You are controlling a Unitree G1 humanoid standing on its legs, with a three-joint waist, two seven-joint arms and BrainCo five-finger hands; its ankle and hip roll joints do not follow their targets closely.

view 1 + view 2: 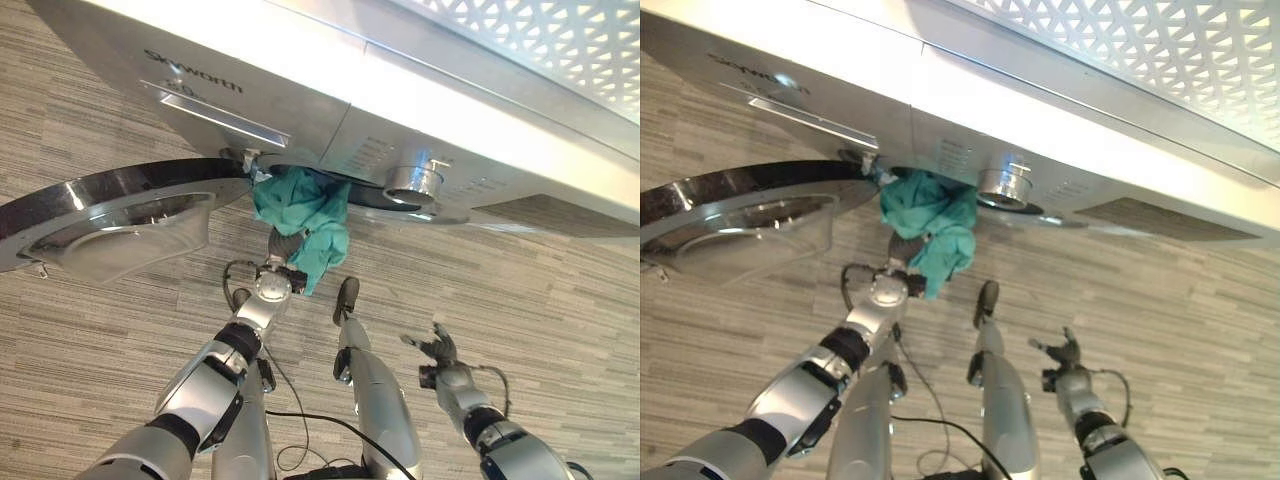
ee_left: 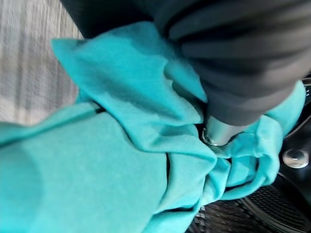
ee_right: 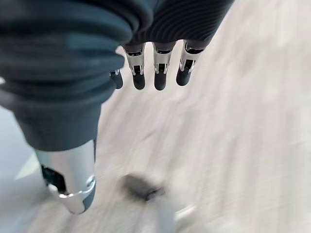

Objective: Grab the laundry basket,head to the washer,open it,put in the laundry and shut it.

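The loading step is in hand. Near the upper middle of the left eye view, the left robot hand (image 1: 281, 252) pushes a teal garment (image 1: 300, 215) into the drum opening of the washing machine (image 1: 330, 100); its fingers are buried in the cloth, so I cannot tell their grip. The garment hangs half out over the rim. The round door (image 1: 110, 215) stands swung open at left. The right robot hand (image 1: 437, 348), lower right, is moving with fingers spread open, holding nothing. Next, the cloth likely needs shoving fully inside before the door can close.

striped wood-grain floor (image 1: 560, 290), perforated white panel (image 1: 560, 40)
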